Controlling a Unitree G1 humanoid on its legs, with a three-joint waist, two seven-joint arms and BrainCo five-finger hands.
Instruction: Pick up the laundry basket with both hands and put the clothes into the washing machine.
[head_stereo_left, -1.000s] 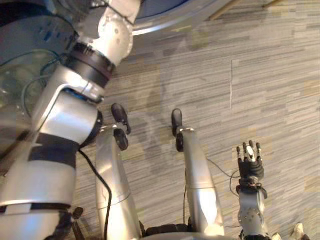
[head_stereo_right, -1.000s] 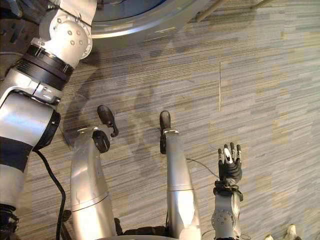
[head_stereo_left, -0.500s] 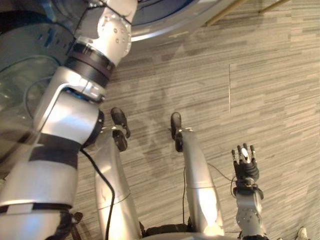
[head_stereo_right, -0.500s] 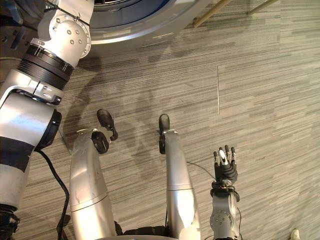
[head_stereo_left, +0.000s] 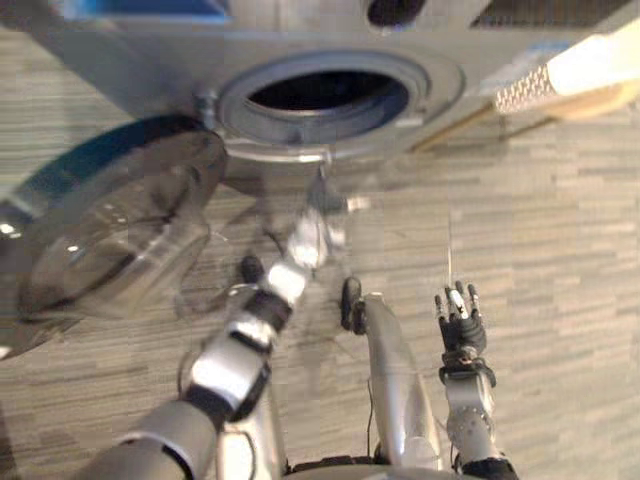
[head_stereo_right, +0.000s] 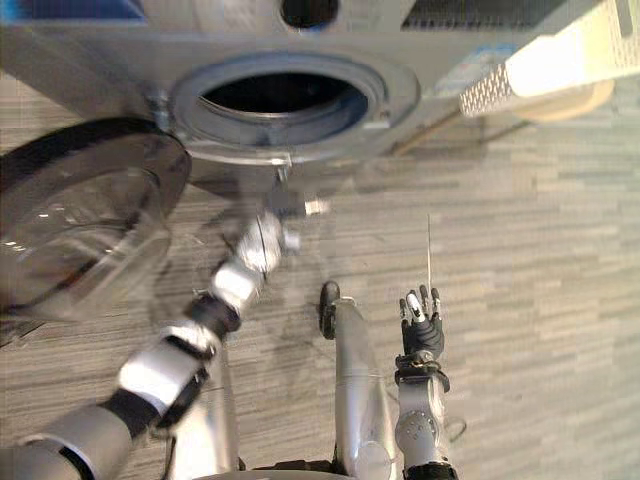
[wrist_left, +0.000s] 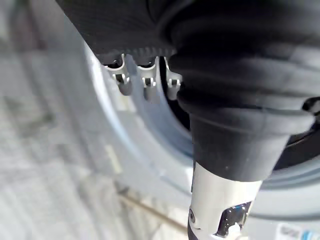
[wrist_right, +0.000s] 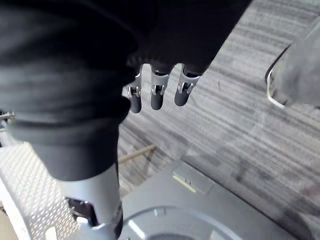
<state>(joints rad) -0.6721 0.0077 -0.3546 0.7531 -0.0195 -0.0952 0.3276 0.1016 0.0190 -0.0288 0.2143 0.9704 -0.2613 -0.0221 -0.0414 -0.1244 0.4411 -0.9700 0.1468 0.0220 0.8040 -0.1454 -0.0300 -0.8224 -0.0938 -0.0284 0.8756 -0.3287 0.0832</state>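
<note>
The washing machine (head_stereo_left: 150, 40) stands ahead with its round opening (head_stereo_left: 315, 95) dark inside. Its glass door (head_stereo_left: 100, 230) is swung open to the left. A white perforated laundry basket (head_stereo_right: 560, 60) with a pale rim sits on a round wooden stool to the machine's right; its mesh wall (wrist_right: 25, 200) also shows in the right wrist view. My left hand (head_stereo_left: 322, 205) is blurred, reaching out just below the opening, holding nothing; its fingers (wrist_left: 135, 80) look relaxed before the opening's rim. My right hand (head_stereo_right: 422, 325) hangs low over the floor, fingers (wrist_right: 155, 92) straight, empty.
Grey striped carpet (head_stereo_left: 560, 260) covers the floor in front of the machine. The open door takes up the room on the left. A wooden leg of the stool under the basket shows by the machine's right corner.
The camera has tilted up, bringing the machine, door and basket into view. My left arm has swung from close by the camera out toward the opening. The right hand stays low.
</note>
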